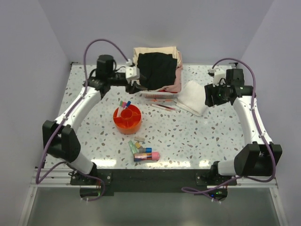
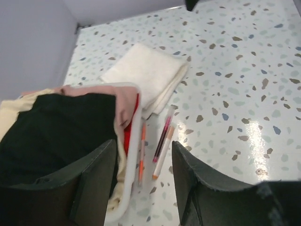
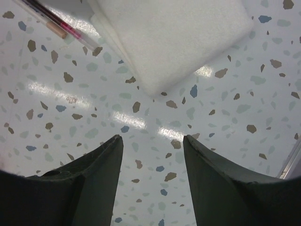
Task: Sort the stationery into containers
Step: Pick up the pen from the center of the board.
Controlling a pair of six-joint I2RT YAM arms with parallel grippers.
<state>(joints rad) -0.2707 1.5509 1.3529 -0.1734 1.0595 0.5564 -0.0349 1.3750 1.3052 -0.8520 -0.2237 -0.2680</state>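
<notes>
The round orange tray point(image 1: 127, 118) sits left of centre, with a pink-capped and a blue-capped piece point(image 1: 125, 104) at its far edge. A pile of stationery point(image 1: 143, 151) with a green tube and a pink eraser lies near the front. Thin pens point(image 1: 158, 96) lie along the basket's front. My left gripper point(image 1: 136, 87) is open above them. In the left wrist view its gripper point(image 2: 143, 147) frames an orange pen point(image 2: 141, 153), a pink pen point(image 2: 163, 136) and a white pen point(image 2: 164, 149). My right gripper point(image 1: 210, 100) point(image 3: 151, 139) is open and empty over bare table beside the cloth.
A white basket point(image 1: 178, 70) of dark and pink clothes stands at the back; its rim point(image 2: 132, 150) touches the orange pen. A folded white cloth point(image 1: 193, 98) point(image 3: 174, 37) lies right of it. Two more pens point(image 3: 56, 21) lie left of the cloth.
</notes>
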